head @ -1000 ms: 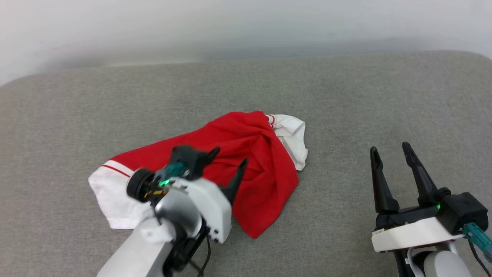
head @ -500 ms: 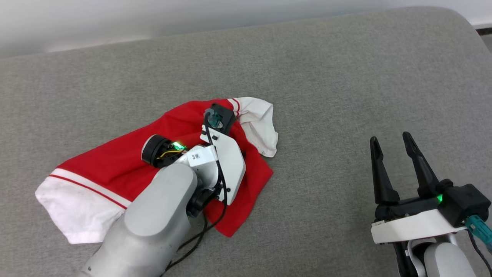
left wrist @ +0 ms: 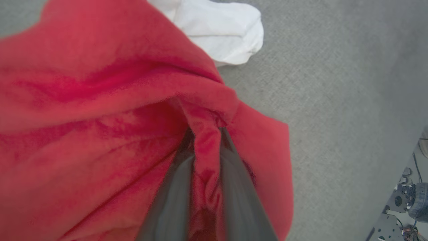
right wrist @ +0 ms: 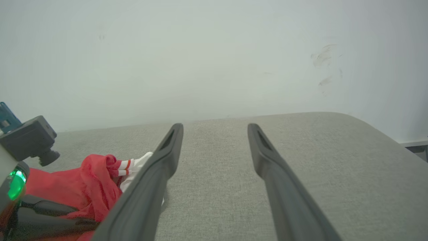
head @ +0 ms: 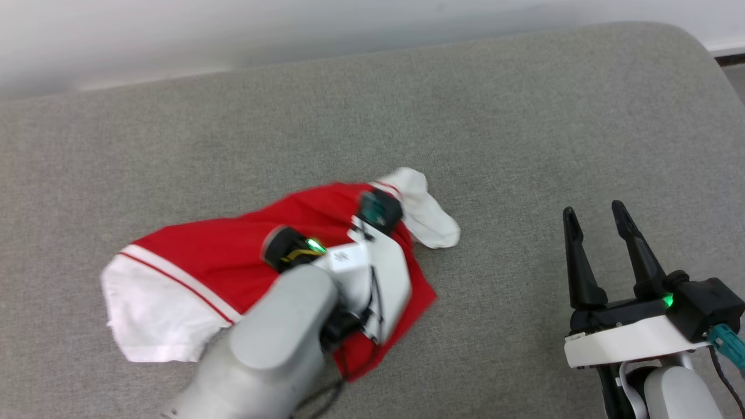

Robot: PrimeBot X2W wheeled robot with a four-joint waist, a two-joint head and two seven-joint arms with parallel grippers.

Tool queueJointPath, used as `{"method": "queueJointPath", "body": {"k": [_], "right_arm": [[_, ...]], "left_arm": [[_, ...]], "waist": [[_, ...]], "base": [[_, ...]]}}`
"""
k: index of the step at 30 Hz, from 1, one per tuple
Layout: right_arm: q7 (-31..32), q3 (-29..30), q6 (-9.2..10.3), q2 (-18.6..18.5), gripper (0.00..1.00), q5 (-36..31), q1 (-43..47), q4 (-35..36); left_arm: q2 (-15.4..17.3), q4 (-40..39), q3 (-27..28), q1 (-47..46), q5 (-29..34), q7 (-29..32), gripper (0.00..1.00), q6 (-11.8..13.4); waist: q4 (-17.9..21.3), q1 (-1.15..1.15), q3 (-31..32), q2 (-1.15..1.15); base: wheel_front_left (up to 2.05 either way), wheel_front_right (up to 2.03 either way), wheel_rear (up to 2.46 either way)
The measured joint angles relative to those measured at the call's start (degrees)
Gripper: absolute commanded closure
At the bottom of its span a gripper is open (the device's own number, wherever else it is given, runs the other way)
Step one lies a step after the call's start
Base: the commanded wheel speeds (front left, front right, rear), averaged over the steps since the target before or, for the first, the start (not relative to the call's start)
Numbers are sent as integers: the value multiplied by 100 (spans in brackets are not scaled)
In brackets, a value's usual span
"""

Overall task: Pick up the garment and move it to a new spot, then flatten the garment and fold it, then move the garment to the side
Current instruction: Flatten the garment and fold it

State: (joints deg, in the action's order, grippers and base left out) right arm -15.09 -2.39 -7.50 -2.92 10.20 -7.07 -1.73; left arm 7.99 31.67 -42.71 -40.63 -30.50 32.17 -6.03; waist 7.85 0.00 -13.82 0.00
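Red shirt (head: 204,262) lies crumpled on the grey worktop (head: 524,116), at about 8 o'clock from the middle of the head view. One white sleeve (head: 425,218) pokes out at its 2 o'clock end and the other (head: 151,308) is spread at 8 o'clock. The left gripper (left wrist: 206,134) has its jaws clamped on one narrow ridge of red cloth. The right gripper (head: 592,209) waits at 4 o'clock, jaws apart, holding nothing. My worry is that thin pinch. On the lift the fold could slide out, or the dangling sleeves could drag and twist the shirt tighter.
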Motion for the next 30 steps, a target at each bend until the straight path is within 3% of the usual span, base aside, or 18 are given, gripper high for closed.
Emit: {"method": "queueJointPath", "body": {"k": [7,13,14,15,20,24,30], "right_arm": [[0,158,0,0,0,-38,1,10],[0,200,0,0,0,-44,-1,31],[0,200,0,0,0,-43,-1,32],[0,193,0,0,0,-42,-1,33],[0,198,0,0,0,-29,5,31],[0,247,0,0,0,-64,13,19],[0,344,0,0,0,-165,115,-19]], "left_arm": [[-336,-399,-626,448,-60,5,100,-70],[-475,-513,-1023,808,-144,-268,100,56],[-481,-534,-1053,823,-147,-367,57,89],[-487,-547,-1079,833,-160,-454,2,107],[-505,-655,-1017,757,-266,-1122,0,201],[-471,-775,-627,578,-261,-1883,0,327],[197,-1131,138,485,-113,-3165,0,631]], "waist": [[13,0,282,0],[80,0,314,0],[85,0,304,0],[84,0,292,0],[-19,0,306,0],[-152,0,415,0],[-421,0,661,0]], "base": [[0,0,0],[0,0,0],[0,0,0],[0,0,0],[0,0,0],[0,0,0],[0,0,0]]}}
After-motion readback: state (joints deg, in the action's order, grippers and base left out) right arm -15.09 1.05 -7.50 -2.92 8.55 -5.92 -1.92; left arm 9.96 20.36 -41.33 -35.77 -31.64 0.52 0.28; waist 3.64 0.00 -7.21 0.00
